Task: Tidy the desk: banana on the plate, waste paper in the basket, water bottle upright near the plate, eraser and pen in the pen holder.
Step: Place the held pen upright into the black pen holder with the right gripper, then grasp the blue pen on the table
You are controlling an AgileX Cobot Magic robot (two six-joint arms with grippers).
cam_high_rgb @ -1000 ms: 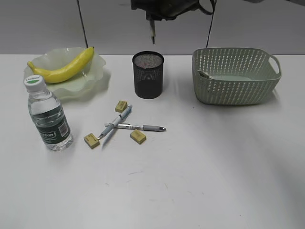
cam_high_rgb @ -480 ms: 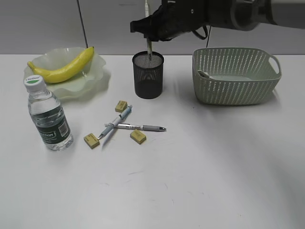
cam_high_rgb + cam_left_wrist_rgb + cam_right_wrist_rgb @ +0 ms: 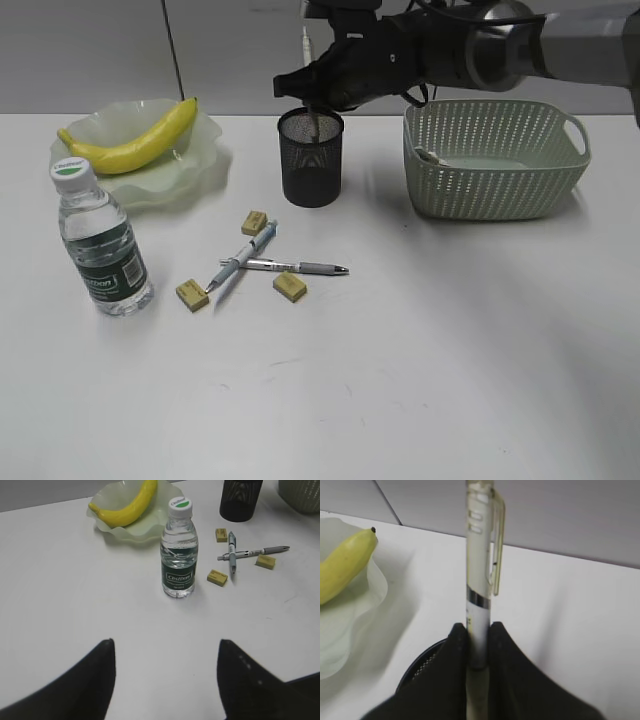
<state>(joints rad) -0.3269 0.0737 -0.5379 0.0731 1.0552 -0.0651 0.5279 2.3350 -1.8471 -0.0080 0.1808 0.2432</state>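
Two pens (image 3: 262, 258) and three erasers (image 3: 254, 222) are lying crossed and scattered near the middle of the desk (image 3: 450, 350); a third pen (image 3: 479, 600) is being held upright, pinched between the fingers (image 3: 454, 647) of the right gripper (image 3: 313, 98), its lower end now dipping into the holder (image 3: 311, 157) by the back edge, where a second ago it was hanging clear above the rim; whether the tip is touching the bottom is probably not decidable through the mesh. That means one pen is nearly stowed and only release is wanting. Left gripper (image 3: 165, 680) is hovering wide open and empty over the front left; the banana (image 3: 135, 142) is lying on the plate (image 3: 205, 160) at the back left corner, the bottle (image 3: 100, 243) standing upright beside it; the basket (image 3: 495, 160) is sitting at the back right.
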